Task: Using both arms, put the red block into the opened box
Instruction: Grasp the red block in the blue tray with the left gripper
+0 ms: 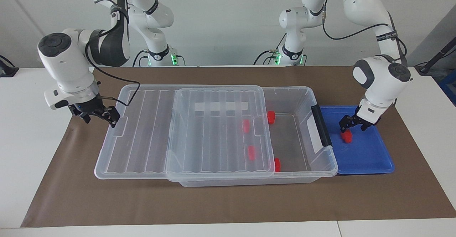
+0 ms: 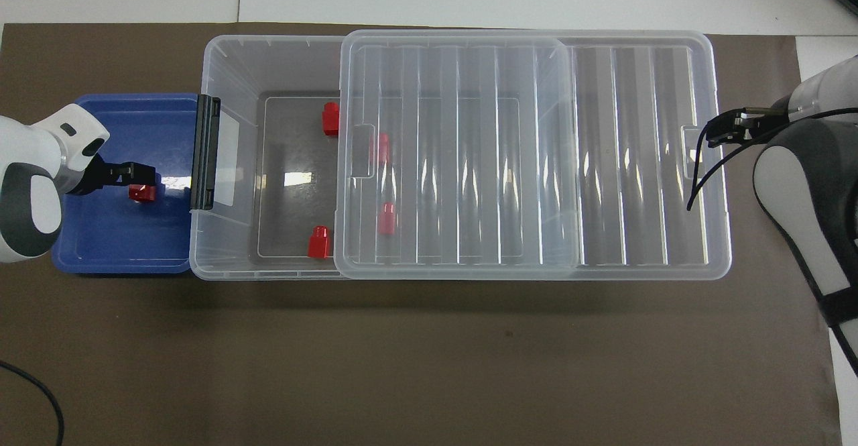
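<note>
A white desk (image 1: 21, 151) carries a brown mat (image 1: 221, 201) before a pale wall, where both arm bases stand. The landmark is the opened box (image 1: 306, 98), a clear bin whose ribbed lid (image 1: 217, 133) is slid toward the right arm's end. The right pincer (image 1: 99, 117), released, hangs at the lid's outer edge; whether it touches is unclear. Four red blocks lie in the box, two blurred under the lid. A blue tray (image 1: 370, 158) touches the box's black-clip end. There the left pincer (image 1: 352, 123), released, hangs right over the red block (image 1: 346, 137), partly hiding it; contact cannot be told.
</note>
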Controlling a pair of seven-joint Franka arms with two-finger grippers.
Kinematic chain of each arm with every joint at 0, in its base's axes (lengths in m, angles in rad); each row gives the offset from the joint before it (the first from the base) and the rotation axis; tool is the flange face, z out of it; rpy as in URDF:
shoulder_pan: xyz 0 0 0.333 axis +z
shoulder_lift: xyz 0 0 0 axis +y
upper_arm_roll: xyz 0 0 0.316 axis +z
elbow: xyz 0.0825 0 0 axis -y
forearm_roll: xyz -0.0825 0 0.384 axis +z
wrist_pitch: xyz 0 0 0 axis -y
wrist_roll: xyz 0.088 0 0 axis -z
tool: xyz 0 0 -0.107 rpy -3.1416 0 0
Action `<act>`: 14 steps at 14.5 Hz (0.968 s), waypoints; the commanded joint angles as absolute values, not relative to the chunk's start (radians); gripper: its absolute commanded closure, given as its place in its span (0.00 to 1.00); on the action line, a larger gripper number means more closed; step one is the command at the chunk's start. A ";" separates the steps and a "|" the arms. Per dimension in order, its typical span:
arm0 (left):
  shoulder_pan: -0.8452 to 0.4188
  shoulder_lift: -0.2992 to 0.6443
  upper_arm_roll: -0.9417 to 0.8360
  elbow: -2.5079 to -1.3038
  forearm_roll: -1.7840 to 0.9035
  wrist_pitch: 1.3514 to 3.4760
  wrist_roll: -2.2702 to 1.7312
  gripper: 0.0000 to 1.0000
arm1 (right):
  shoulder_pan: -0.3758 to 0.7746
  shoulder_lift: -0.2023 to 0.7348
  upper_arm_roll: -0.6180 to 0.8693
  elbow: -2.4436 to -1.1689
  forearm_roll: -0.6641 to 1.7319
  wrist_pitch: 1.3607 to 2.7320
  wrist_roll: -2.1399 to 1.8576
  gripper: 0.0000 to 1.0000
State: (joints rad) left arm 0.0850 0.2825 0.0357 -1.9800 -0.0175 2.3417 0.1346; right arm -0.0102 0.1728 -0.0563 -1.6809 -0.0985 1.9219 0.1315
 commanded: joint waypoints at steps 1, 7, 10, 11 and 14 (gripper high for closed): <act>0.095 0.311 0.031 -1.985 0.003 2.395 0.121 0.00 | -0.006 0.095 -0.049 -1.660 -0.045 1.823 0.123 0.00; 0.092 0.313 0.031 -2.003 0.003 2.417 0.120 0.06 | -0.006 -0.046 -0.012 -1.641 -0.038 1.586 0.129 0.00; 0.092 0.316 0.031 -2.022 0.003 2.451 0.112 0.35 | -0.008 -0.069 -0.009 -1.683 -0.035 1.586 0.120 0.00; 0.091 0.316 0.031 -2.022 0.002 2.447 0.100 0.54 | -0.008 -0.069 -0.009 -1.683 -0.028 1.588 0.120 0.00; 0.084 0.316 0.031 -2.022 0.003 2.438 0.098 1.00 | -0.008 -0.066 -0.009 -1.674 -0.005 1.582 0.120 0.00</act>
State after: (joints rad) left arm 0.0862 0.3203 0.0322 -2.0044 -0.0175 2.4164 0.1217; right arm -0.0015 -0.0560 -0.0115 -1.6641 -0.0352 1.5755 0.1315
